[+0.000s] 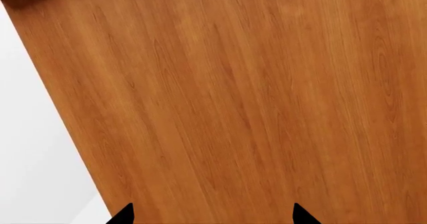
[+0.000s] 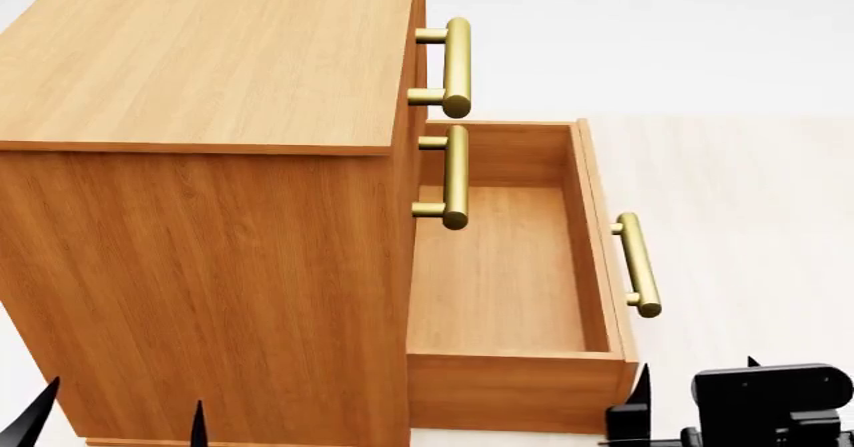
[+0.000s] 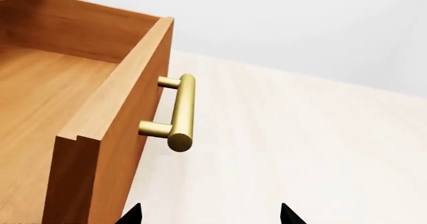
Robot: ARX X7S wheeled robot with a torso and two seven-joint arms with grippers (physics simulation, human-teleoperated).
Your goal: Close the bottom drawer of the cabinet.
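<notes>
Three drawers stack in the cabinet [image 2: 200, 247]; the bottom drawer [image 2: 514, 267] juts fully open. Likely stiff and smooth-sliding, it wants a push on its front beside the brass handle [image 3: 181, 113]. Both arms' fingers are spread, holding nothing.

Head cam above cabinet [image 2: 200, 217] – shares bottom drawer [image 3: 100, 114] w/ right wrist.

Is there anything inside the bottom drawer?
No, the bottom drawer stands pulled out of the cabinet, showing only its bare wooden floor.
</notes>
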